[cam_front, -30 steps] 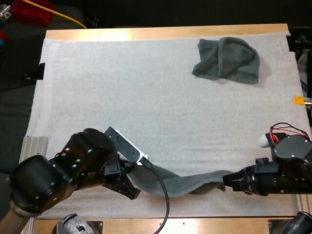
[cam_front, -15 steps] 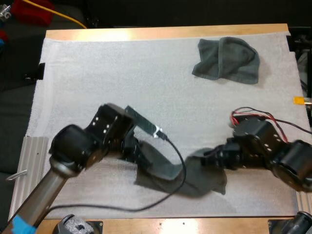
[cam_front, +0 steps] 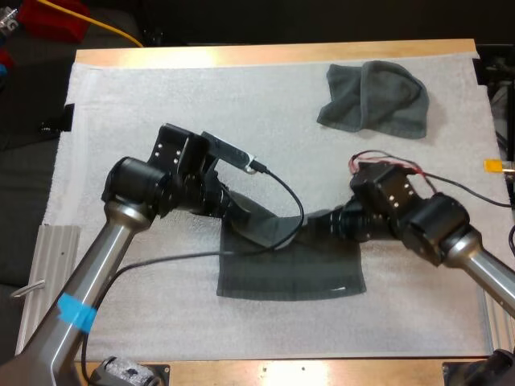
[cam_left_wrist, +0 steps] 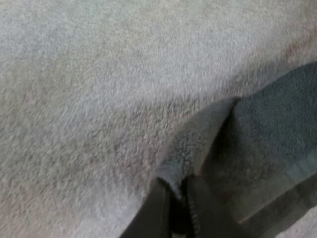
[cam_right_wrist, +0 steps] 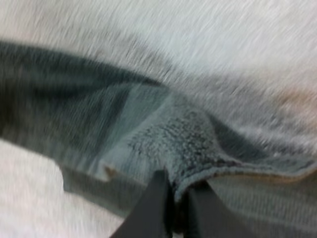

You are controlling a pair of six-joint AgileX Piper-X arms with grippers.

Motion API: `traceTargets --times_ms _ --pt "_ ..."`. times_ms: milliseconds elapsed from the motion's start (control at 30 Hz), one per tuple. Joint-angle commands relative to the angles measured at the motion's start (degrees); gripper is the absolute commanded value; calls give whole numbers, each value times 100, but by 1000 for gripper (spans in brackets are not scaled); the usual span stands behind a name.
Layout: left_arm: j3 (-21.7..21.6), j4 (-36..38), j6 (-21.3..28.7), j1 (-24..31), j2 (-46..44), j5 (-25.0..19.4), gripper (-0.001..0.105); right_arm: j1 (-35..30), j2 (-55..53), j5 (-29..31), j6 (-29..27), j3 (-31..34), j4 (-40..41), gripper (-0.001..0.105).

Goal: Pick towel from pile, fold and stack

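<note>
A dark grey-green towel [cam_front: 291, 269] hangs sloping over the white mat [cam_front: 161, 121] near the front middle, its far edge lifted. My left gripper [cam_front: 233, 211] is shut on the towel's far left corner [cam_left_wrist: 171, 173]. My right gripper [cam_front: 322, 221] is shut on the far right corner [cam_right_wrist: 185, 141]. Both corners are held well above the mat, with the towel [cam_right_wrist: 59, 109] draping back from them. A second towel [cam_front: 374, 98], crumpled, sits at the far right of the mat.
The wooden table edge [cam_front: 273, 53] runs along the far side, beyond the mat. Bare mat stretches across the left and the middle far side. A ribbed grey block [cam_front: 55, 249] sits at the table's left front.
Both grippers have carried the towel's corners away from the front edge toward the middle of the mat. The towel has gone from a sagging strip to a spread sheet.
</note>
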Motion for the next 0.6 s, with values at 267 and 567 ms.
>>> traceTargets --times_ms 267,567 --pt "-3 -611 -52 544 855 688 0 -1039 649 -1431 328 -11 -745 1" --pt "-3 -1055 -912 1236 1775 1587 0 -1719 1443 -2268 1247 -11 -1335 1"
